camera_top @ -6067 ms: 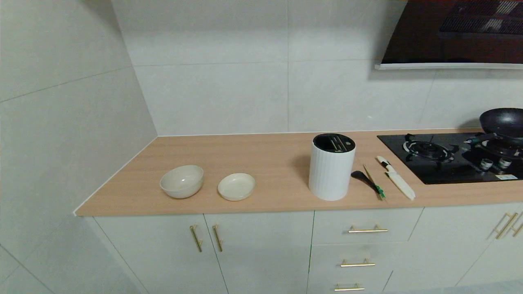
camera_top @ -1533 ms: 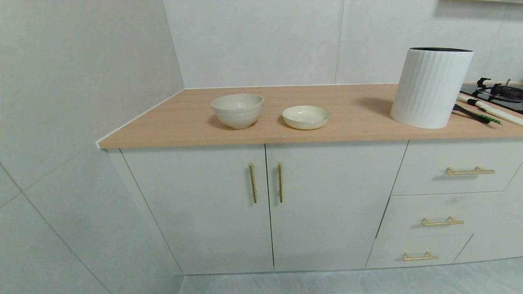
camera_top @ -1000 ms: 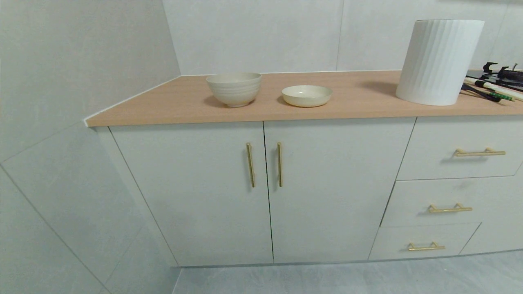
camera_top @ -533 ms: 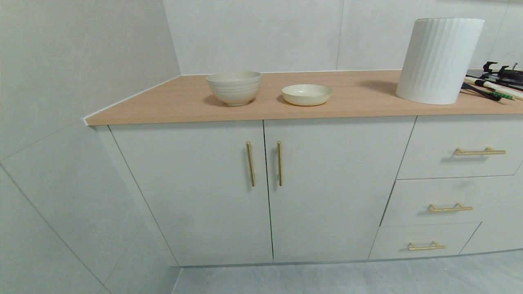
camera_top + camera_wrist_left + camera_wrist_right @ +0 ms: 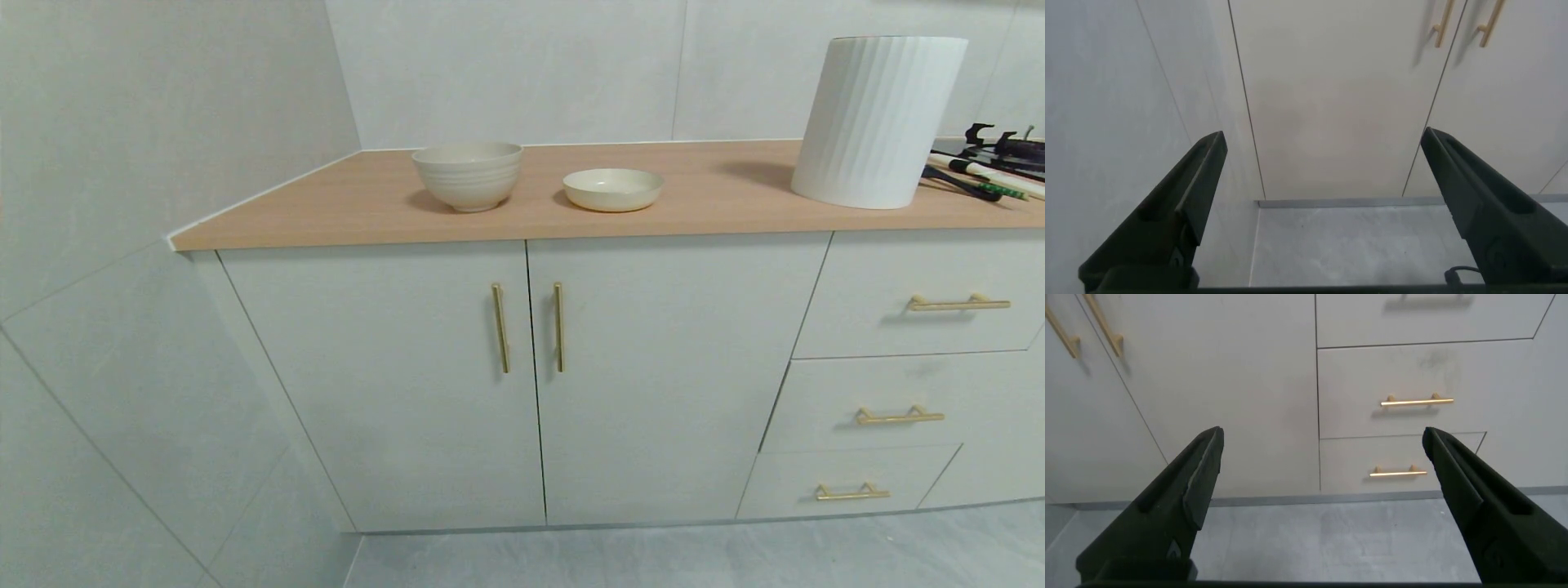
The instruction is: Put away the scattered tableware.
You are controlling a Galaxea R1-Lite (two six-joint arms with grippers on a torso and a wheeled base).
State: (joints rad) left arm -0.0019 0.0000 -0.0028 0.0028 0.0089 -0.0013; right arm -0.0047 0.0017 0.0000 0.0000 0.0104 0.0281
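A deep cream bowl [image 5: 468,175] and a shallow cream dish [image 5: 612,189] sit side by side on the wooden countertop [image 5: 326,208]. Farther right stands a tall white ribbed holder [image 5: 878,121], with a black spoon [image 5: 951,184], green-tipped chopsticks [image 5: 989,191] and a white-handled knife [image 5: 992,175] lying beside it. My left gripper [image 5: 1323,143] hangs open low before the cabinet doors, near the floor. My right gripper [image 5: 1323,439] is open too, low in front of the drawers.
Below the counter are two cabinet doors with gold handles [image 5: 527,327] and three drawers [image 5: 922,302] to their right. A tiled wall [image 5: 122,163] closes the left side. A black stove [image 5: 1000,147] shows at the far right edge. Grey floor [image 5: 653,555] lies below.
The head camera has dropped and shifted left, so the cabinet fronts and floor now show. Over the last second the view has held still. Nothing on the counter has moved.
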